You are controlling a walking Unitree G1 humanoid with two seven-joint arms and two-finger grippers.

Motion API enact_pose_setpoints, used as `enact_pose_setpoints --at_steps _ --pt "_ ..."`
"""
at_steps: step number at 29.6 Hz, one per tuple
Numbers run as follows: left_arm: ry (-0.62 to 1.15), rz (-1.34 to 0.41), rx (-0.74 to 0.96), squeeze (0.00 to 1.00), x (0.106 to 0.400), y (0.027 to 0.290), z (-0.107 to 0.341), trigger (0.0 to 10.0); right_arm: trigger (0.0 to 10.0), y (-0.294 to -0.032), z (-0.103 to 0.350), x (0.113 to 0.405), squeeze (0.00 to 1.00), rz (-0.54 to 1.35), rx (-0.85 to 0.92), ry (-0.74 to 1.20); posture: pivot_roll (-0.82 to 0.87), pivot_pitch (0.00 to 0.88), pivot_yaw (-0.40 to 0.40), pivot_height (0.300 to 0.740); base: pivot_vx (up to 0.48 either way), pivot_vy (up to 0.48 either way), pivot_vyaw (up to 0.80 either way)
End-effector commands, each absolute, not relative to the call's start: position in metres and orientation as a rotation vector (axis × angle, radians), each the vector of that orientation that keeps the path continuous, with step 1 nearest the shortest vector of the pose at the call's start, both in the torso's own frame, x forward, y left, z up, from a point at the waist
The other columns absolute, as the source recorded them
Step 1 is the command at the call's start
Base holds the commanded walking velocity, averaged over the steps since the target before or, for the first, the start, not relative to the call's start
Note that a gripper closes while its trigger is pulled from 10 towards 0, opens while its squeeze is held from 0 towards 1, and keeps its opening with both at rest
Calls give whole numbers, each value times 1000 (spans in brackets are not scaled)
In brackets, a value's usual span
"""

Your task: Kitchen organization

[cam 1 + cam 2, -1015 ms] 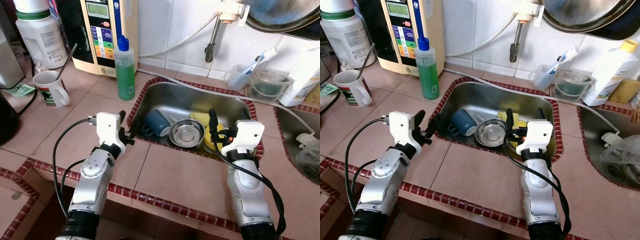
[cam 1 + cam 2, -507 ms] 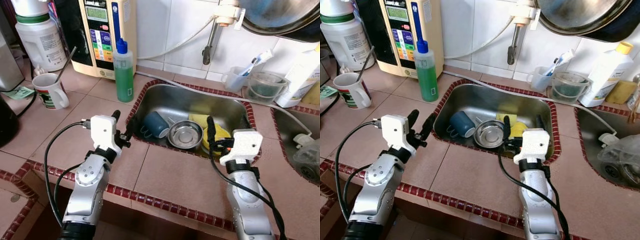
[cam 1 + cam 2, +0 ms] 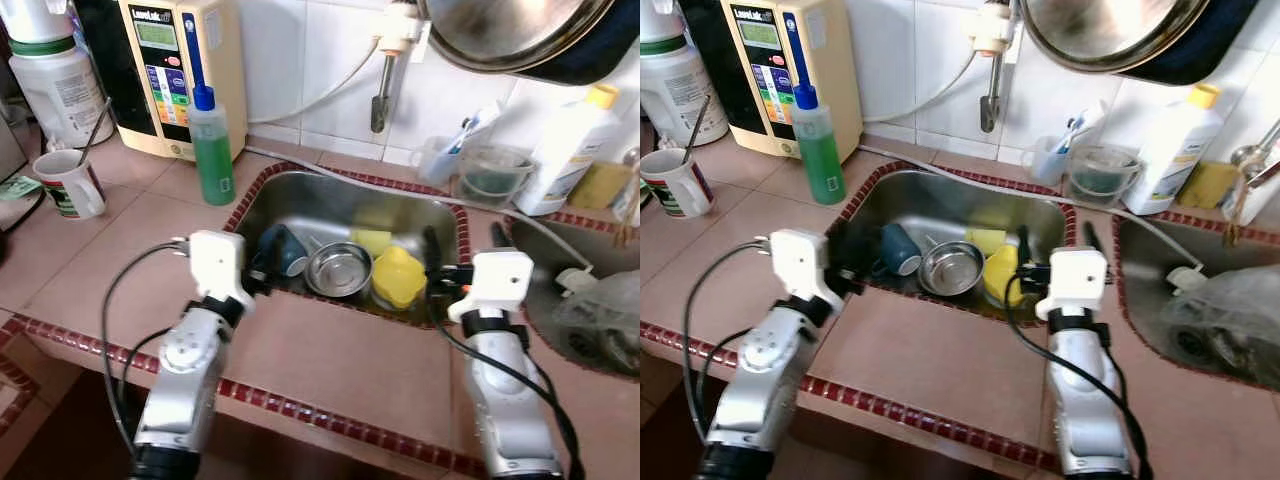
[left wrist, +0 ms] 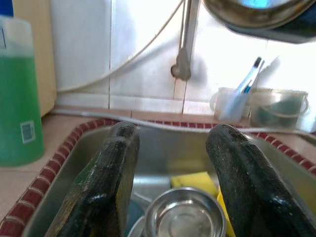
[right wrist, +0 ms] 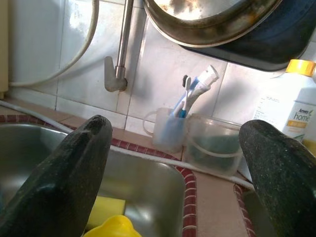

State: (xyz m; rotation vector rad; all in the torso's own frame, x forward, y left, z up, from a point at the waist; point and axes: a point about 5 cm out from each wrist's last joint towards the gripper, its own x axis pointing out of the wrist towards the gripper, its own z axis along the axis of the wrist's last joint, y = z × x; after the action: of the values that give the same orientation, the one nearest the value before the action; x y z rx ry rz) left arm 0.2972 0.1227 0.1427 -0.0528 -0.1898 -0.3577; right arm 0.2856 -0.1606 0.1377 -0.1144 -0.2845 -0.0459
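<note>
A steel sink (image 3: pixel 345 184) holds a blue cup (image 3: pixel 288 250), a small steel bowl (image 3: pixel 339 270), a yellow sponge (image 3: pixel 370 240) and a yellow plastic piece (image 3: pixel 398 277). My left gripper (image 3: pixel 254 272) hovers at the sink's left rim, blurred, next to the blue cup. In the left wrist view its fingers (image 4: pixel 106 187) stand open over the steel bowl (image 4: pixel 185 217). My right gripper (image 3: pixel 463 243) is open above the sink's right rim, just right of the yellow piece, with nothing between its fingers (image 5: pixel 59 182).
A green soap bottle (image 3: pixel 212 147), a mug (image 3: pixel 68 184), a white jar (image 3: pixel 55 75) and a water unit (image 3: pixel 185 75) stand at the left. Behind the sink are a tap (image 3: pixel 380 85), a toothbrush cup (image 3: pixel 440 160) and a tub (image 3: pixel 490 175). A second sink (image 3: pixel 600 320) lies right.
The whole view has shifted, so the camera moved. My left gripper has come up to the sink's left rim. My right gripper has gone from over the yellow piece to the right rim.
</note>
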Motion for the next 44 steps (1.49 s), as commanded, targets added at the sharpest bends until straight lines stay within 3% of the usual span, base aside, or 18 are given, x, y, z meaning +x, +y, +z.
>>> enact_pose_setpoints --at_steps 1,14,44 --pt "-186 -355 -52 0 297 125 144 10000 10000 -159 143 287 0 -48 -114 -294 103 0 -43 740 0 -480 -781" --pt "-185 -359 -57 0 296 123 145 10000 10000 -160 144 287 0 -54 -114 -302 104 0 -48 740 0 -445 -642" --pt "-126 -412 -100 0 295 123 144 10000 10000 -161 142 291 0 -54 -136 -285 106 11 -42 740 -8 0 0"
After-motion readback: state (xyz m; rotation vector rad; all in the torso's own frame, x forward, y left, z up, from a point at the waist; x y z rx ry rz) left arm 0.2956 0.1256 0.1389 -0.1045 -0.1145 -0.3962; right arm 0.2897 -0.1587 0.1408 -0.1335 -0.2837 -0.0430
